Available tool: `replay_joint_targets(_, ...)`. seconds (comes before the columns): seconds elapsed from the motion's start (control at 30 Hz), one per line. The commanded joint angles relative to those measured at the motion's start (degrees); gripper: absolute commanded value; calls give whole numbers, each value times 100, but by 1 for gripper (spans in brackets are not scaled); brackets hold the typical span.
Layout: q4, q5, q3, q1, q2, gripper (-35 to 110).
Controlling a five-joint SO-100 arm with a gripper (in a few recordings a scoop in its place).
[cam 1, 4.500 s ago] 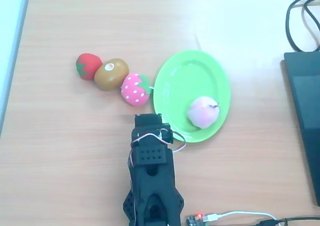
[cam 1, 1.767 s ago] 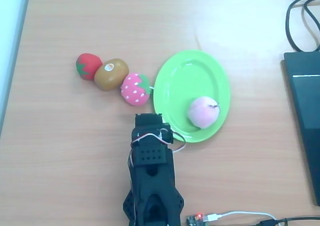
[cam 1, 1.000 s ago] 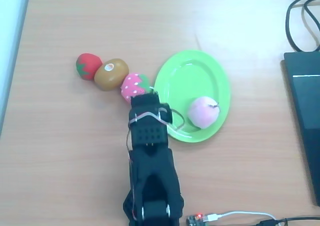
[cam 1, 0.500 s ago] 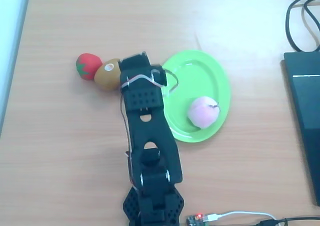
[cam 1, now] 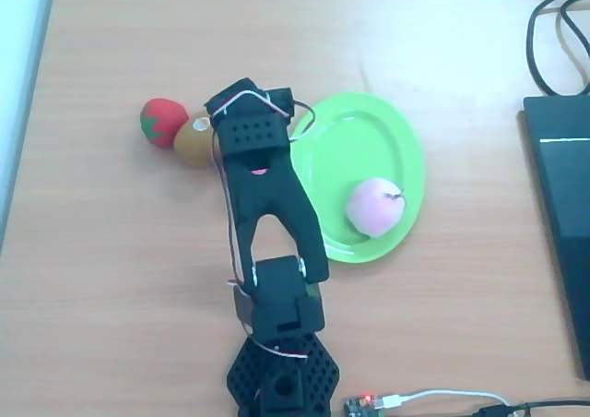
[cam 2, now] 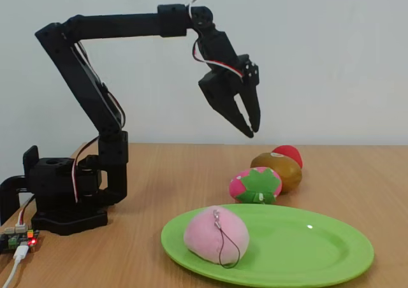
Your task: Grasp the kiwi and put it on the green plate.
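Note:
The brown kiwi [cam 1: 191,141] lies on the table between a red strawberry [cam 1: 159,122] and a pink strawberry [cam 2: 256,185]. In the fixed view the kiwi [cam 2: 278,169] rests just behind the pink strawberry. The lime-green plate [cam 1: 352,140] lies to the right of the fruits and holds a pale pink peach [cam 1: 375,205]. My black gripper [cam 2: 250,131] hangs well above the fruits, pointing down, fingertips together with nothing between them. In the overhead view the wrist [cam 1: 251,131] covers the pink strawberry and the kiwi's right side.
The arm's base [cam 2: 64,202] stands at the near table edge with a small board and cable [cam 1: 369,403]. A dark flat device [cam 1: 560,214] and black cables [cam 1: 553,29] lie at the right edge. The peach [cam 2: 215,235] sits on the plate's [cam 2: 319,262] near side.
The arm has unfolded from its rest beside the plate's near rim and reached forward and left, rising over the fruits. It now covers the pink strawberry. The fruits and plate have not moved.

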Motion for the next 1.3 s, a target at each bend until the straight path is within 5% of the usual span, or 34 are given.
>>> replay_joint_targets(0.0, 62, -88, -237, -114, -105, 13)
replay_joint_targets(0.33, 62, -88, -773, -167, -598, 32)
replay_joint_targets(1.27, 475, -202, -1371, -316, -1872, 39)
